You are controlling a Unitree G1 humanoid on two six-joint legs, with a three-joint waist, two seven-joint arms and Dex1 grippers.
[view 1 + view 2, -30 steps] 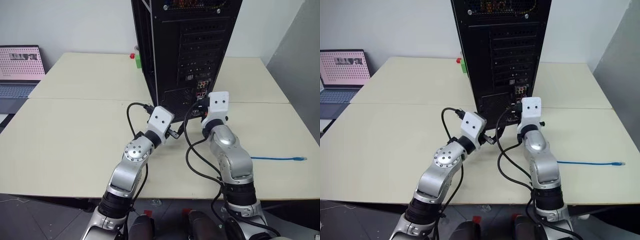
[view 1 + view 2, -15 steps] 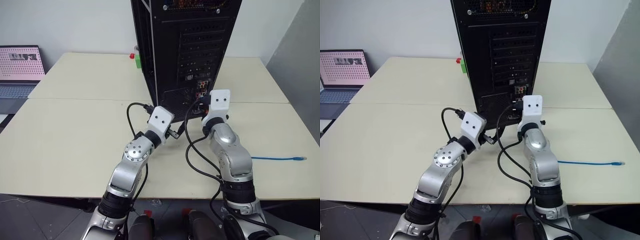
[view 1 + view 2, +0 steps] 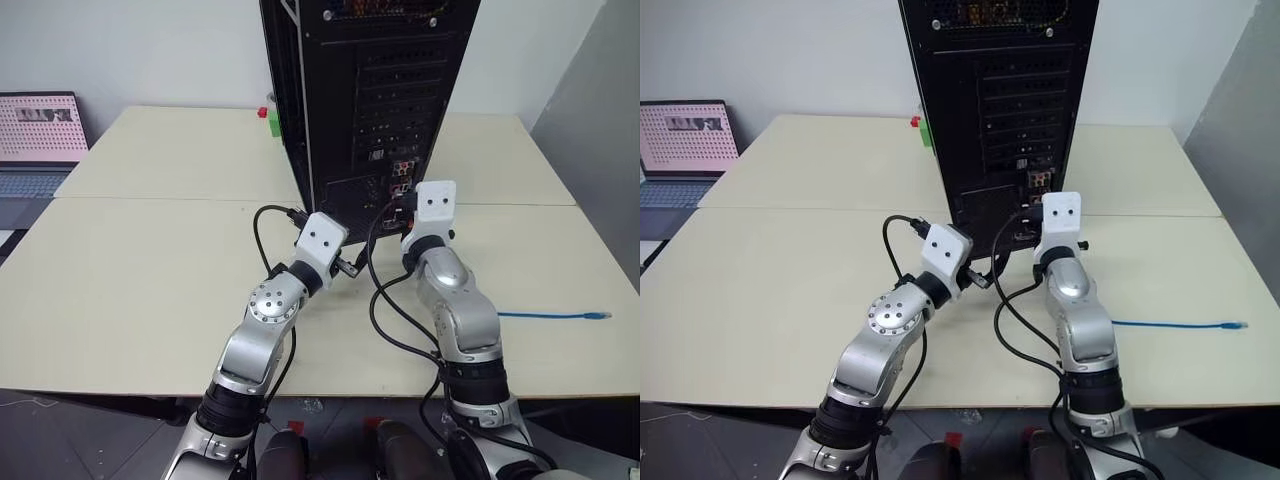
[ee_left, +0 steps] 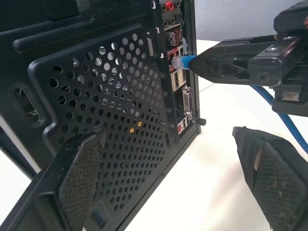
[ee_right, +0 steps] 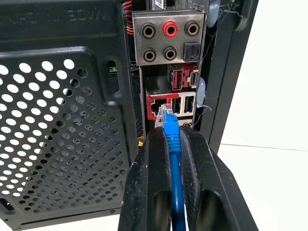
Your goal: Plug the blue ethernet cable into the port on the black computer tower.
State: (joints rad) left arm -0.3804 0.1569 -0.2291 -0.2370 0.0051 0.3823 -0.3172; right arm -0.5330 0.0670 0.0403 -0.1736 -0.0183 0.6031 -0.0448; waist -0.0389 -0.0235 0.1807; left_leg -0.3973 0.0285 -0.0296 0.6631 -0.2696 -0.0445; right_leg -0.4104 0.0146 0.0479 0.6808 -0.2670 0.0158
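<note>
- Head views: both arms reach forward over the pale table (image 3: 150,290) toward the rear of the black computer tower (image 3: 370,90), which stands upright on it. The left gripper (image 4: 168,178) angles in toward the mesh grille low on the tower; the right gripper (image 5: 169,139) points level at the connector panel. One blue ethernet cable (image 3: 545,316) trails across the table on the robot's right, its far plug lying free near the edge. One laptop (image 3: 40,140) sits far left, and one small red-and-green block (image 3: 270,118) lies beside the tower.
- Left wrist view: the left gripper's two fingers (image 4: 77,180) stand spread wide, holding nothing, just in front of the perforated grille. The right gripper comes in from the side, carrying the cable's plug up to the panel.
- Right wrist view: the right gripper's two fingers are pressed together on the blue cable just behind its clear plug. The plug tip sits at the mouth of the port (image 5: 158,107) in the red-framed block; whether it is seated cannot be told. Five round audio jacks sit above.
</note>
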